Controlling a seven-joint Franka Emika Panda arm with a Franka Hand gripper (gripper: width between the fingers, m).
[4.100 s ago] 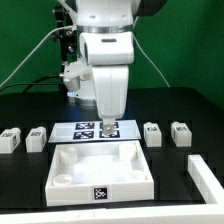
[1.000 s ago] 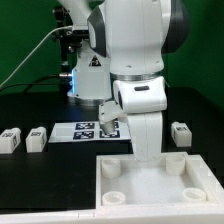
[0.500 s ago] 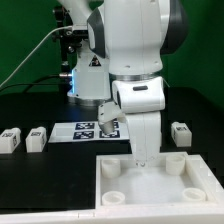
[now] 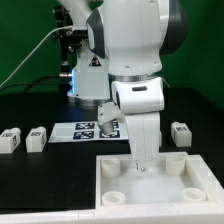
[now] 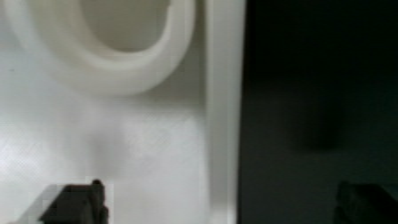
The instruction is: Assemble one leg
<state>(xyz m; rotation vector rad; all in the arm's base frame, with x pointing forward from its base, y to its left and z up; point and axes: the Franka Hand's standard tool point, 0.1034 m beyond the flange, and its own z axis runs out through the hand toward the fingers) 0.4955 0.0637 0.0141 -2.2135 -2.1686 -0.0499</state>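
Note:
The large white tabletop point(image 4: 150, 187) lies at the front of the exterior view's right, with round sockets point(image 4: 113, 168) at its corners. My gripper point(image 4: 140, 165) is down at its far edge. In the wrist view the gripper point(image 5: 222, 203) is open, one fingertip point(image 5: 75, 201) over the white tabletop point(image 5: 125, 140) and the other over the black table, with the tabletop's edge between them; a socket point(image 5: 111, 40) lies ahead. Small white legs stand in a row: two at the left point(image 4: 10, 139) point(image 4: 37, 137), one at the right point(image 4: 181, 131). A fourth is hidden.
The marker board point(image 4: 84, 131) lies on the black table behind the tabletop, left of my arm. The arm's big white body blocks the middle of the exterior view. A green curtain and cables stand at the back.
Since four seconds ago the tabletop lies further to the exterior view's right, and my arm has moved over with it. In the last second the gripper has sunk slightly at the far edge.

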